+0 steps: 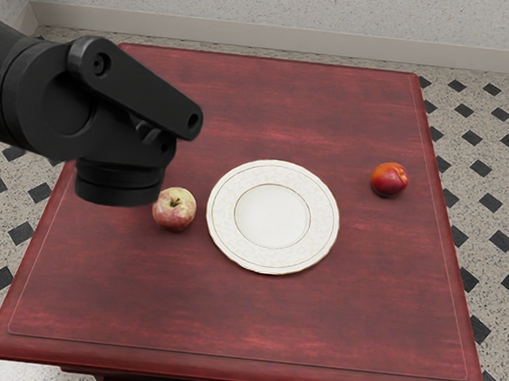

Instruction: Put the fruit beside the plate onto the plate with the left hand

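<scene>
A white plate [277, 176] with a pale patterned rim lies near the middle of the dark red table [251, 308]. A reddish-yellow apple [174, 208] stands upright just left of the plate, almost touching its rim. A second red fruit [389, 179] sits farther off to the right, well apart from the plate. My left arm [106, 125] comes in from the left edge as a bulky black mass. Its lowest round part hangs just up and left of the apple, close to it. The hand itself is hidden behind the arm links.
The table's edges drop off to a checkered floor [506, 135] on every side. A grey wall runs along the back. Bare tabletop stretches in front of the plate and behind it.
</scene>
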